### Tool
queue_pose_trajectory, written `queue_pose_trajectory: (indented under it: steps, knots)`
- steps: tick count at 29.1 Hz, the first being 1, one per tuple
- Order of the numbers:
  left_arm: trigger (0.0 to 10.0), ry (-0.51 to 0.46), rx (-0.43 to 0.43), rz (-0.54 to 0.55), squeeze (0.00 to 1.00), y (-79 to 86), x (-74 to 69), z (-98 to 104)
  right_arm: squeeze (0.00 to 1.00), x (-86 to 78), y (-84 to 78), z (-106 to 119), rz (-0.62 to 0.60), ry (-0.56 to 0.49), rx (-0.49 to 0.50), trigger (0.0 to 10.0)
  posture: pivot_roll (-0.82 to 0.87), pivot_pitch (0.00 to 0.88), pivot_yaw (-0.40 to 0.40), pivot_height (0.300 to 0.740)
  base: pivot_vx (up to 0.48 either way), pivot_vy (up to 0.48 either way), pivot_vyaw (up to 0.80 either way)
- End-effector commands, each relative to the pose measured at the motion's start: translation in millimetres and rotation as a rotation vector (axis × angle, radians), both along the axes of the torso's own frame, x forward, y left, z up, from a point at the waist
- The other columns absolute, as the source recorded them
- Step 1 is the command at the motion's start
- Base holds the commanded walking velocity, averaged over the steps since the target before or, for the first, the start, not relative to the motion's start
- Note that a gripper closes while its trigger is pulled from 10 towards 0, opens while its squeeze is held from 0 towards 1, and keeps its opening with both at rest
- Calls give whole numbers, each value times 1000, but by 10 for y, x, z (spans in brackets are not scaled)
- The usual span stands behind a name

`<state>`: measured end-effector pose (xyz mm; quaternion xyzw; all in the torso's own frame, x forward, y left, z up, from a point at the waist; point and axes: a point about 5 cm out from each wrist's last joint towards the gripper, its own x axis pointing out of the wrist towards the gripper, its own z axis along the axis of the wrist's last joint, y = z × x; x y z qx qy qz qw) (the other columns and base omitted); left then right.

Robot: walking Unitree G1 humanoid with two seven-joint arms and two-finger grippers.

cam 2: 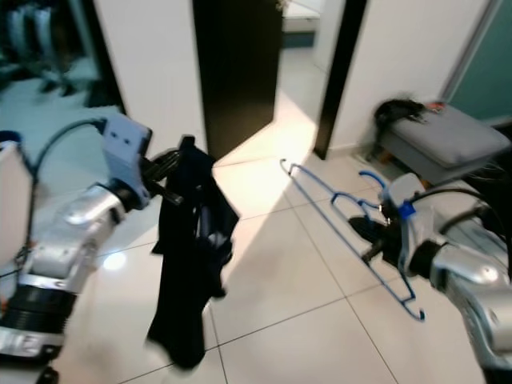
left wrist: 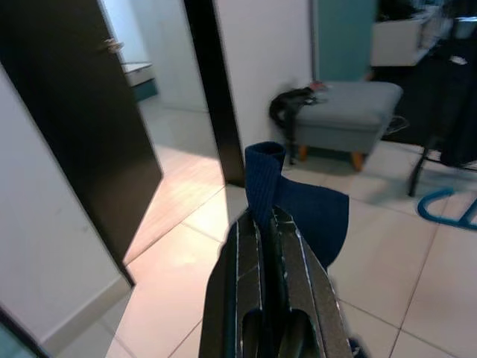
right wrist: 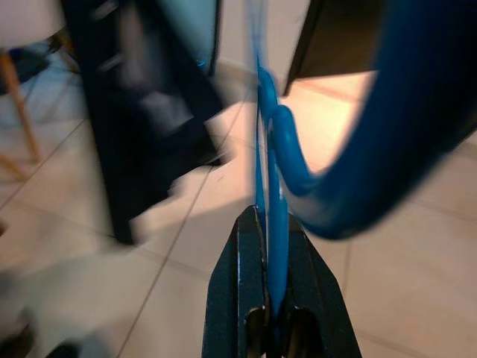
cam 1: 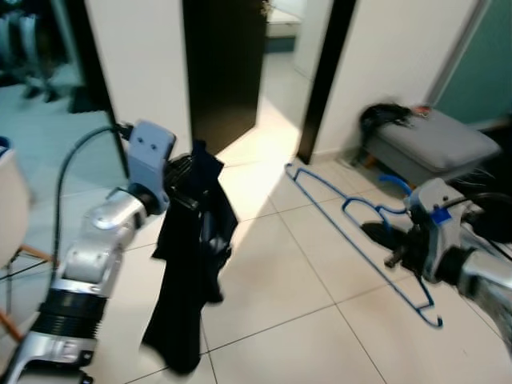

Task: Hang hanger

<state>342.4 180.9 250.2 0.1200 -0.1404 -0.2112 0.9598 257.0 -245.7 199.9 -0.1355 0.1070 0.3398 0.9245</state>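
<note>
A dark navy garment (cam 1: 192,264) hangs down from my left gripper (cam 1: 186,180), which is shut on its top edge; the pinched cloth (left wrist: 276,194) stands up between the fingers (left wrist: 242,276). To the right, my right gripper (cam 1: 382,237) is shut on a blue wire hanger (cam 1: 352,232), held tilted above the tiled floor with its hook (cam 1: 394,186) toward my right arm. Close up, the hanger wire (right wrist: 272,224) runs between the right fingers (right wrist: 242,291). Garment and hanger are apart, with a gap of floor between them.
A dark open door (cam 1: 224,64) and doorway lie ahead. A grey padded stool (cam 1: 436,148) with a dark item on it stands by the right wall. A white chair (cam 1: 12,216) is at the far left. Pale floor tiles (cam 1: 272,272) spread in front.
</note>
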Motion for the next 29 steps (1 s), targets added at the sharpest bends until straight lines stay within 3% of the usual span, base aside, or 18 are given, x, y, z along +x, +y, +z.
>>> queue_pose_trajectory:
  steps: [1,4,6,12,15,26,29]
  knots:
    - [10000,-35,13,-25,0,-22,4,72,0,-20,11,54,27,-9,1,10000,-12,68,-13,740,0,0,-788]
    - [10000,-65,56,-13,0,41,57,179,0,-104,15,169,121,-14,-8,10000,-17,67,-5,740,0,0,-788]
    - [10000,-65,56,-13,0,41,57,179,0,-104,15,169,121,-14,-8,10000,-17,67,-5,740,0,0,-788]
    - [10000,-118,68,-83,0,-149,99,322,0,-246,225,289,340,19,-12,10000,-25,67,-2,740,0,0,0]
    - [10000,-132,63,-118,0,-230,96,372,0,-250,278,340,377,8,-11,10000,-25,69,-3,740,0,0,0]
    - [10000,-187,63,-220,0,-377,25,505,0,-153,282,400,336,-15,-36,10000,-20,69,-7,740,0,0,0]
    - [10000,-206,75,-235,0,-370,-9,554,0,-157,207,390,303,13,-85,10000,-19,71,-9,740,0,0,0]
